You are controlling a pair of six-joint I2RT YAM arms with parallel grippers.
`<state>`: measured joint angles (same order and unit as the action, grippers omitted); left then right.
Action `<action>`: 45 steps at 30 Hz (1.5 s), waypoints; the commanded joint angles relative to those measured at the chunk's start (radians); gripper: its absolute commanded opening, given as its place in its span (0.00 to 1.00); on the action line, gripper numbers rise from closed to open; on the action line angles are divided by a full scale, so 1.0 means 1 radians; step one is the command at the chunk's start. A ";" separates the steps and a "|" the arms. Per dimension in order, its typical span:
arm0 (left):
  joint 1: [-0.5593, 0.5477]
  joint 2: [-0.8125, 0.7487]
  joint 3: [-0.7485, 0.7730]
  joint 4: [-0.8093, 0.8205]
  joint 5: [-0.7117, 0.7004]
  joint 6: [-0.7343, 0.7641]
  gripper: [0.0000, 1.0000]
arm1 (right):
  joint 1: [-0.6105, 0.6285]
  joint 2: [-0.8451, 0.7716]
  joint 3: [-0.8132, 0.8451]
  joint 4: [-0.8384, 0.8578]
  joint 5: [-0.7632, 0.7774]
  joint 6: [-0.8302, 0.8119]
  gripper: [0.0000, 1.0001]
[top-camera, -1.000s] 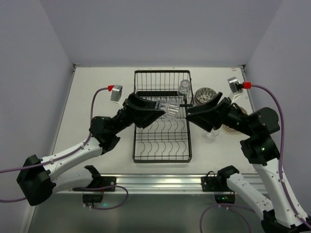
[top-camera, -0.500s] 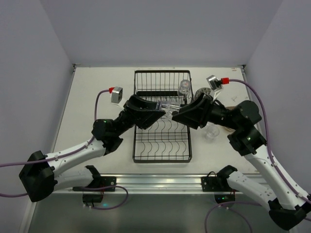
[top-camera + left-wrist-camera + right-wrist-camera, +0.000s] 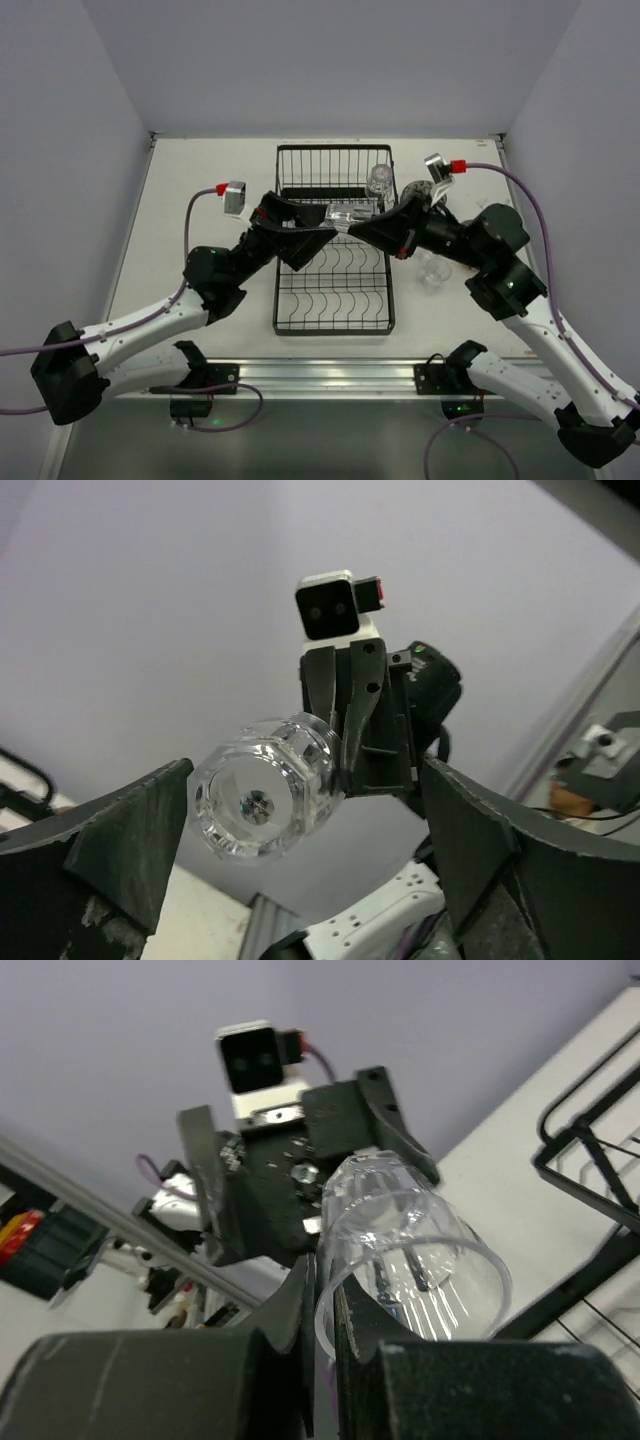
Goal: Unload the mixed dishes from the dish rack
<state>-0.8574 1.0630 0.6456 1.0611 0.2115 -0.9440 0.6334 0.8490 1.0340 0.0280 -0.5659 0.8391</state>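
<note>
1. Nearest me in the overhead view is the dish rack (image 3: 277, 290): black wire, rectangular, with curved dividers along its lower tray.
2. Just right of it, a loose cup (image 3: 432, 272) of clear glass stands on the pale table (image 3: 180, 200).
3. Over the rack's middle both arms meet at the held cup (image 3: 350, 215), which lies on its side in the air.
4. Only the right wrist view shows the right gripper (image 3: 322, 1295) clamped on that cup's thin rim.
5. Only the left wrist view shows the thick faceted base, and the left gripper (image 3: 305, 780) has its jaws spread wider than the glass.
6. Farthest back, a shelf cup (image 3: 380, 180), clear and ribbed, sits on the raised section.
</note>
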 commanded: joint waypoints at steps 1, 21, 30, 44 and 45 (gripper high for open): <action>-0.008 -0.145 0.023 -0.187 -0.093 0.178 1.00 | -0.009 -0.068 0.069 -0.221 0.208 -0.132 0.00; -0.008 -0.434 0.329 -1.621 -0.607 0.655 1.00 | -0.331 0.200 0.042 -1.171 0.781 -0.322 0.00; -0.008 -0.482 0.138 -1.544 -0.589 0.682 1.00 | -0.336 0.206 -0.083 -1.139 0.768 -0.233 0.00; -0.008 -0.517 0.089 -1.537 -0.537 0.711 1.00 | -0.336 0.351 -0.225 -0.883 0.742 -0.155 0.00; -0.008 -0.523 0.085 -1.535 -0.531 0.711 1.00 | -0.337 0.360 -0.230 -0.867 0.745 -0.149 0.00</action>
<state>-0.8642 0.5655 0.7425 -0.4950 -0.3416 -0.2653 0.3000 1.1847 0.8257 -0.9154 0.1635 0.6529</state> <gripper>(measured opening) 0.997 0.060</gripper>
